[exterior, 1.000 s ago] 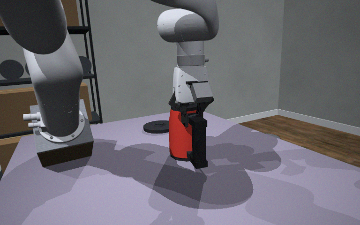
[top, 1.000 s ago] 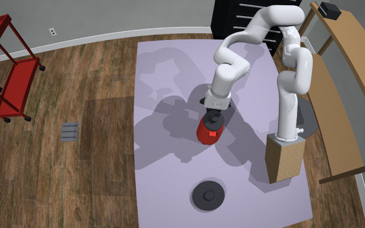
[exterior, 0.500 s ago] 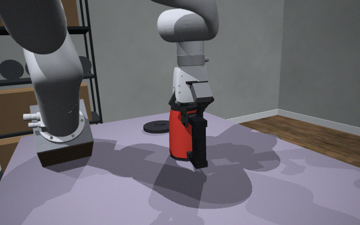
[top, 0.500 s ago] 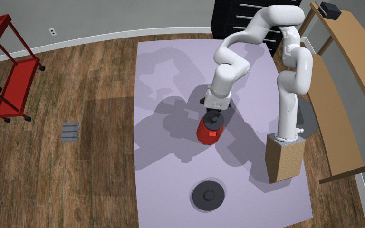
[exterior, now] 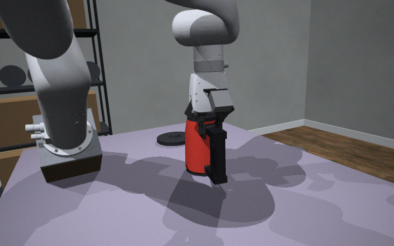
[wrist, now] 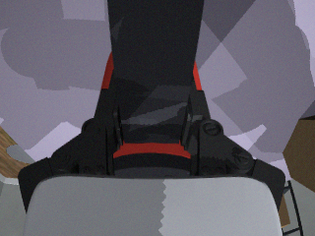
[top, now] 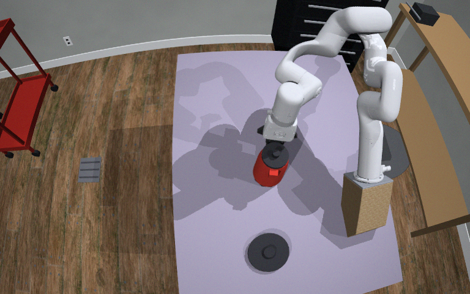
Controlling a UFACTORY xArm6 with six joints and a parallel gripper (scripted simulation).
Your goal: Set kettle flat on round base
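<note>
The red kettle [top: 270, 168] with a black lid stands upright on the lilac table, near its middle. It also shows in the exterior view [exterior: 198, 147], with its black handle bar [exterior: 216, 154] facing the camera. My gripper [exterior: 209, 126] comes down from above and is shut on the upper part of that handle bar. In the wrist view the black fingers clamp the black handle [wrist: 154, 59] from both sides. The round dark base [top: 268, 252] with its stud up lies flat near the table's front edge, well apart from the kettle. It also shows behind the kettle in the exterior view [exterior: 172, 138].
The arm's pedestal box [top: 365, 203] stands on the table's right side. A red cart [top: 20, 103] stands on the floor at far left, a black drawer unit [top: 311, 20] behind the table, and wooden shelves [top: 432, 103] at right.
</note>
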